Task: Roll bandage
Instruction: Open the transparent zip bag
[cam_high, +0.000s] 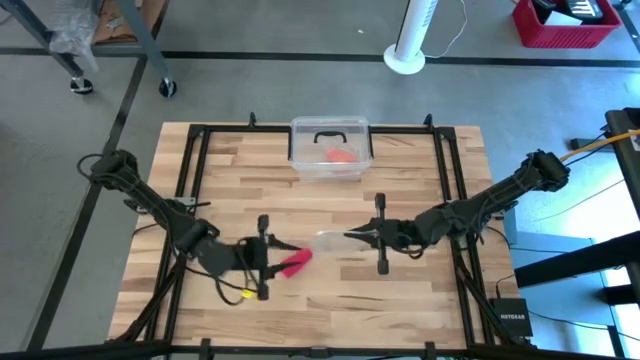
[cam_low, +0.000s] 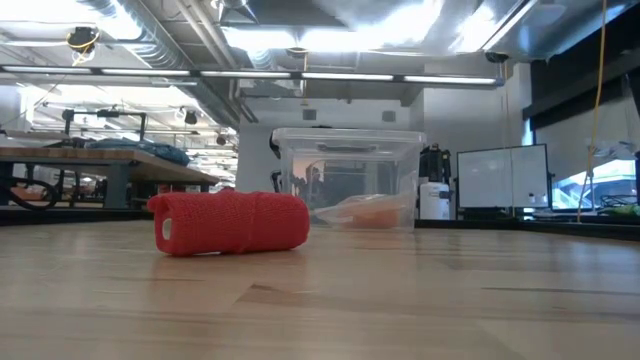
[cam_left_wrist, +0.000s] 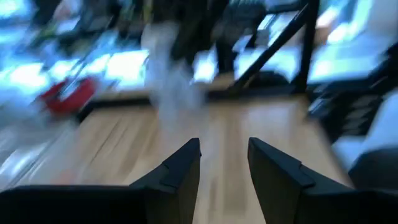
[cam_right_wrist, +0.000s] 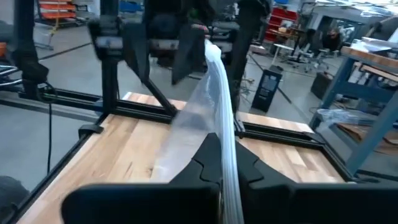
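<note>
The left gripper (cam_high: 268, 258) sits in the lower left-centre of the high view, its two dark fingers (cam_left_wrist: 180, 171) parted with bare wood showing in the gap and nothing between them. Just to its right lies the bandage (cam_high: 297, 262), a single red cloth roll resting on its side on the table (cam_high: 420, 310), tilted a little in the overhead frame; whether the fingertips touch it cannot be told from above. In the low view the same roll (cam_low: 232, 222) fills the left-centre of the frame, lying flat on the wood with open boards in front of it and to its right. The right gripper (cam_high: 362, 236) is at the centre of the high view, right of the roll and apart from it, its fingers pressed together on a crinkly clear plastic bag (cam_right_wrist: 208, 118) that trails from the fingertips toward the left arm. At the top centre of the table, close to the far edge, stands one clear plastic bin (cam_high: 331, 148) with an orange-red lump (cam_high: 342, 155) inside. A black frame (cam_high: 190, 170) runs along the table's edges. The lower right and upper left stretches of the boards lie open. In all: two arms, one roll, one bag, one bin.
</note>
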